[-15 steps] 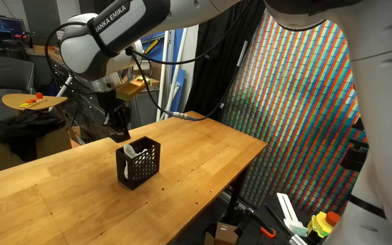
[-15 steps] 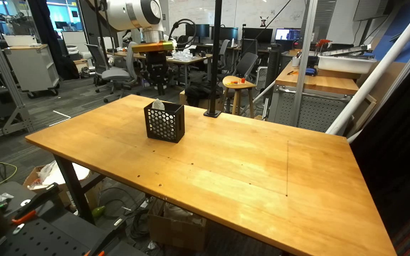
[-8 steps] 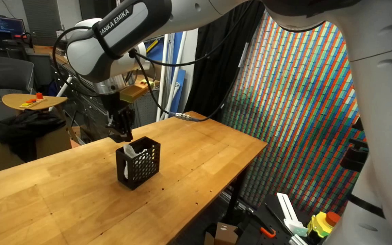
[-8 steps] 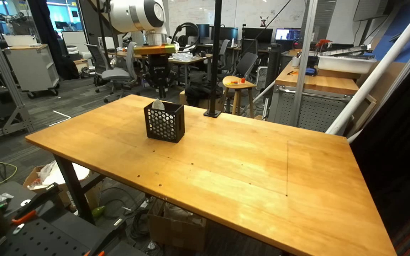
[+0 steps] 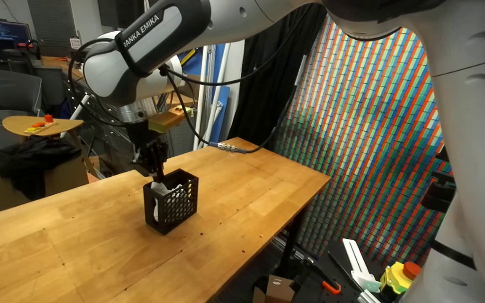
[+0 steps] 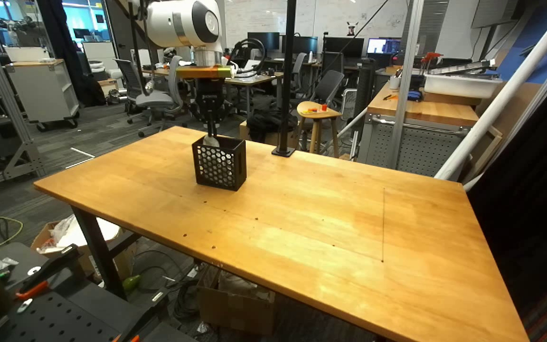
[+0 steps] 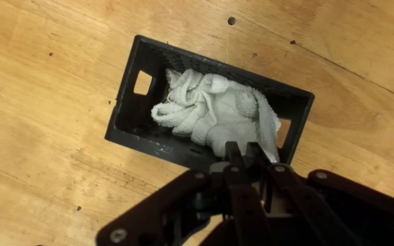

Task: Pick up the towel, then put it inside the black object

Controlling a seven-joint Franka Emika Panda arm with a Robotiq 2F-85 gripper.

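The pincer points down over the black mesh basket, and it's narrow, fingers drawn almost together with just a sliver between them! And the towel? Inside the basket, bunched up in loose white folds, a loop curling out at one end of the pile, the bulk lying closer to the short side by the fingers. From the wrist, you see the tips reach across the long wall and hang right over the cloth's edge; whether they press on it, I can't call from here. In both exterior views a pale fold shows at the basket's mouth, directly beneath those tips. Cut-outs in the two short sides let bare wood show through. The basket stands upright on the wooden table, near the far edge in an exterior view, and there's the tall black pole, rising from its base at that same edge, apart from the basket
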